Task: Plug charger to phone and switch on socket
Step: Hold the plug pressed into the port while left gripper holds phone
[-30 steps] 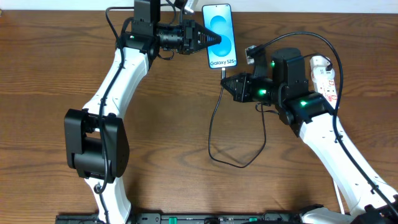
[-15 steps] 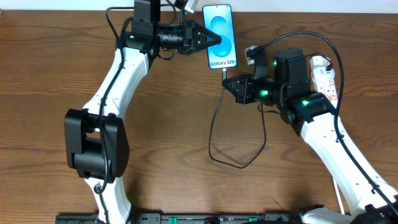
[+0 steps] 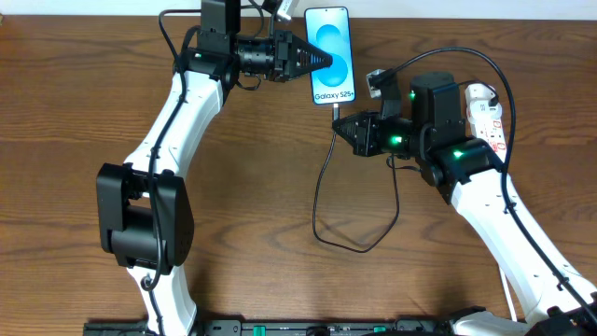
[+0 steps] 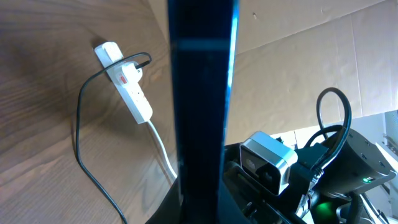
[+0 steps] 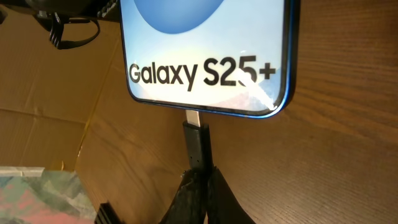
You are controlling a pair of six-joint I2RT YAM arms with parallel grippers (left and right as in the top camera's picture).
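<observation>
The phone [image 3: 332,42], blue screen up with "Galaxy S25+" on it, is at the table's back centre. My left gripper [image 3: 326,59] is shut on its left edge; in the left wrist view the phone [image 4: 202,93] is an edge-on dark band between the jaws. My right gripper [image 5: 200,177] is shut on the charger plug [image 5: 196,144]. The plug's metal tip [image 5: 193,117] meets the phone's [image 5: 205,50] bottom edge, with a short length of metal showing. The black cable [image 3: 322,187] loops toward the front. The socket [image 3: 487,119], a white strip, lies at the right, partly hidden by my right arm.
In the left wrist view the white strip [image 4: 129,87] lies on the wood with the black cable [image 4: 79,124] curving from it and its thick white cord [image 4: 163,149]. Brown cardboard [image 4: 292,68] stands at the table's sides. The cable loop [image 3: 359,245] lies mid-table.
</observation>
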